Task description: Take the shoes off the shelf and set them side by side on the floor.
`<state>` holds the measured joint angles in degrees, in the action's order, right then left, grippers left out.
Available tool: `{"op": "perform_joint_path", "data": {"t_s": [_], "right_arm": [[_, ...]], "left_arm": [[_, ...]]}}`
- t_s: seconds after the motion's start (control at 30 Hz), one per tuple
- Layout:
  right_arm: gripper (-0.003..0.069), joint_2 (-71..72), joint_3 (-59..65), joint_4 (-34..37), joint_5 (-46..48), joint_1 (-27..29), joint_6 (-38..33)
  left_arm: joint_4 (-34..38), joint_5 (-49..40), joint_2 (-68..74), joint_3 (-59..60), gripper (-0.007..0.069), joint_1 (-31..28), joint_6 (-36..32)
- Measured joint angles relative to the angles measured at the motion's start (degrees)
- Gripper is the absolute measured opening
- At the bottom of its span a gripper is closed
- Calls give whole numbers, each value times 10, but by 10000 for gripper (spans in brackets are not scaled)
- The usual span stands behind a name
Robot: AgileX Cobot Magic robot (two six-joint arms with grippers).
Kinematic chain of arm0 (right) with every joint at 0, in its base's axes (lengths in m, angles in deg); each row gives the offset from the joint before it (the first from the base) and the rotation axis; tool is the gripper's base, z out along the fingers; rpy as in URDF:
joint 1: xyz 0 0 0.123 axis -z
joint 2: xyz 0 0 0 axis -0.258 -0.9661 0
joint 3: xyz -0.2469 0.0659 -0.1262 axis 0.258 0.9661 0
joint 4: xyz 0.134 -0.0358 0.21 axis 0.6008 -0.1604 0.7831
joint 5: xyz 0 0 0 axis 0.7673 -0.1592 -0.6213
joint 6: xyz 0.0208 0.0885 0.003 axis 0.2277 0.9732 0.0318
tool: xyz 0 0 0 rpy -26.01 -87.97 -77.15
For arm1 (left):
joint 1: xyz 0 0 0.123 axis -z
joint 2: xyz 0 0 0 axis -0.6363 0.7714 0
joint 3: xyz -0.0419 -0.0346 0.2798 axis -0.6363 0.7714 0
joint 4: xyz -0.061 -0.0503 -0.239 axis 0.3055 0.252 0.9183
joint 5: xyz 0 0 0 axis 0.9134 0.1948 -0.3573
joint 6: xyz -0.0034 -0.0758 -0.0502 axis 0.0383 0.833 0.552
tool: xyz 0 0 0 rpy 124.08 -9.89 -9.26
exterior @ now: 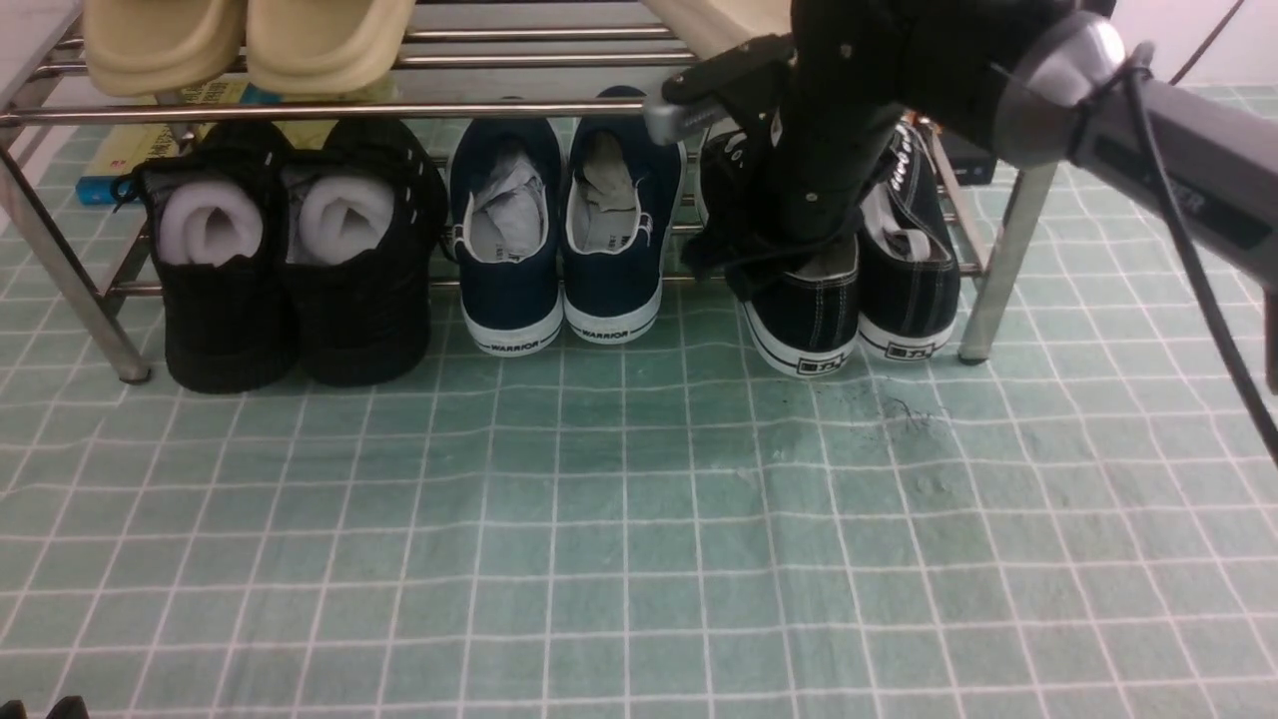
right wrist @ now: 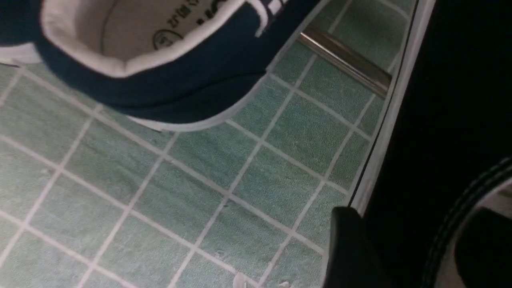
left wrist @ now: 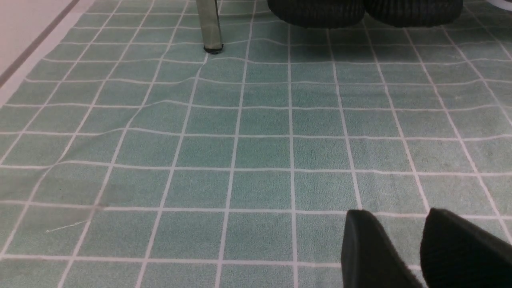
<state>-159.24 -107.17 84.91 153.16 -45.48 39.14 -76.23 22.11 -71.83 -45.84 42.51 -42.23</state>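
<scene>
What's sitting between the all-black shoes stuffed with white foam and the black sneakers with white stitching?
The navy slip-on pair with white soles; the front view shows it.

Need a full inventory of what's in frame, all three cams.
black canvas lace-up sneakers: 2, black with white-edged soles, rack's lower level, right end.
navy slip-on shoes: 2, navy with white soles, lower level, middle.
all-black shoes stuffed with white foam: 2, lower level, left.
beige slippers: 3 seen, upper tier, two left, one partly seen right of centre.
chrome tube rack: 1, silver, on the cloth.
pale green grid cloth: 1, covers the floor.
blue-and-yellow flat item: 1, behind rack, left; unidentifiable.
left gripper: black, open, holding nothing, above cloth.
right gripper: black, open, fingers straddling one sneaker's side wall.
</scene>
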Motion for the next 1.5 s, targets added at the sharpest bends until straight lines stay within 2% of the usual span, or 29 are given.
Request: {"op": "perform_joint_path", "data": {"t_s": [0.13,0.2,0.23,0.27,0.33,0.47,0.9,1.13,1.23,1.37,1.5], "right_arm": [[249,-13,-2,-6,-1,0,13],[133,-12,-2,-2,0,-3,13],[121,-11,-3,-2,1,-3,13],[31,-9,-6,5,8,-3,16],[8,-6,-8,12,19,-3,18],[1,19,-27,46,88,-3,20],[6,90,-53,139,91,-6,52],[7,169,37,145,91,-25,67],[7,232,121,145,89,-46,67],[7,291,204,151,89,-88,69],[7,320,267,160,90,-141,106]], "left_arm": [[0,0,0,0,239,0,0],[0,0,0,0,239,0,0],[0,0,0,0,239,0,0],[0,0,0,0,239,0,0],[0,0,0,0,239,0,0],[0,0,0,0,239,0,0],[-1,0,0,0,242,0,0],[-1,0,0,0,242,0,0],[-1,0,0,0,242,0,0],[-1,0,0,0,242,0,0],[-1,0,0,0,242,0,0]]}}
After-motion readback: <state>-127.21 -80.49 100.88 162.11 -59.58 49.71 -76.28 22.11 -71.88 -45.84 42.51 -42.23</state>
